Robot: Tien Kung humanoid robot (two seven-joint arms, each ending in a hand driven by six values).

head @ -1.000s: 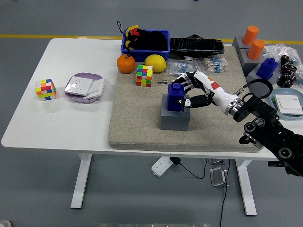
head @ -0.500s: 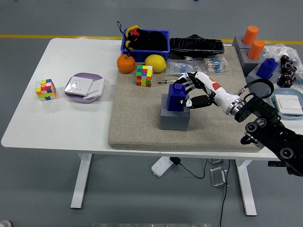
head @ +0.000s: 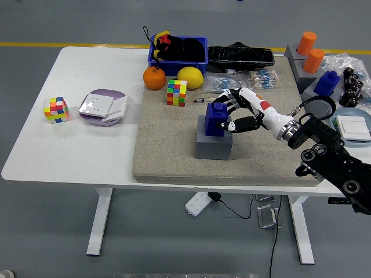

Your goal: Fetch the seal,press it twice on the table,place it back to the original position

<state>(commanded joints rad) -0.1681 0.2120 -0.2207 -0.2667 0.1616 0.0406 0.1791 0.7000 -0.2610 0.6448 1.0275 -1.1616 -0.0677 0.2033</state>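
The blue seal [head: 215, 119] stands on a grey block [head: 214, 143] in the middle of the beige felt mat [head: 174, 156]. My right hand [head: 231, 112] comes in from the right and its fingers are curled around the seal, thumb on the near side and fingers on the far side. The seal is slightly tilted and still on top of the block. My left arm is out of view.
A Rubik's cube [head: 177, 92], an orange [head: 154, 78] and a lemon [head: 190, 77] lie behind the seal on the mat. A blue bin [head: 178, 50] stands at the back. Another cube [head: 56, 109] and a purple-white box [head: 102, 107] sit at left. A second blue seal [head: 329, 83] and orange cylinders [head: 310, 51] are at right.
The seal has tipped slightly in my right hand. The arm has barely moved.
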